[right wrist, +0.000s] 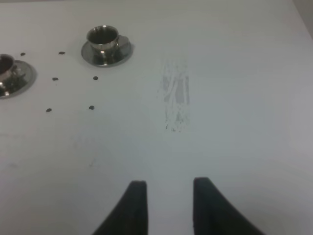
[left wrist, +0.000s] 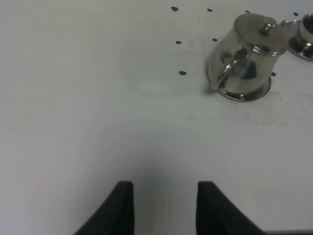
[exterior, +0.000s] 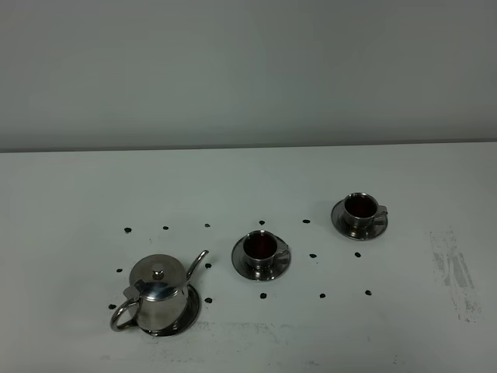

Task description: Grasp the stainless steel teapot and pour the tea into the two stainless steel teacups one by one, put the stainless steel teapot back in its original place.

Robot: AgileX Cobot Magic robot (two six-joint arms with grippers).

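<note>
Progress: both teacups appear to hold dark tea, and the stainless steel teapot (exterior: 159, 299) stands on its dish (exterior: 190, 309), so the pouring and the return look done (a judgement from how things lie); little seems left beyond the arms staying clear.

Teapot place: lower left of the exterior high view, upright on the round dish, well apart from both grippers.

Teapot heading: its long axis runs from the loop handle (exterior: 124, 315) at lower left to the thin spout (exterior: 197, 263) at upper right, so the spout points up and right toward the near teacup (exterior: 261, 247); the knobbed lid (exterior: 158, 273) faces up.

Near cup: centre of the frame on its saucer (exterior: 281, 268), dark reddish tea (exterior: 260, 245) inside, handle to the right.

Far cup: the second teacup (exterior: 361, 207) sits upper right of centre on its own saucer (exterior: 339, 219), also dark inside, handle to the right.

Left gripper (left wrist: 164, 208): low edge of the left wrist view over bare table (left wrist: 98, 122), fingers set a narrow gap apart with nothing between them; the teapot lies upper right in that view, untouched.

Right gripper (right wrist: 168, 205): low edge of the right wrist view, fingertips show a small gap and it reads as partly open, empty (no object near it).

Table marks: small dark dots (exterior: 127, 230) ring the vessels; a grey scuff (exterior: 454, 272) lies at right.
</note>
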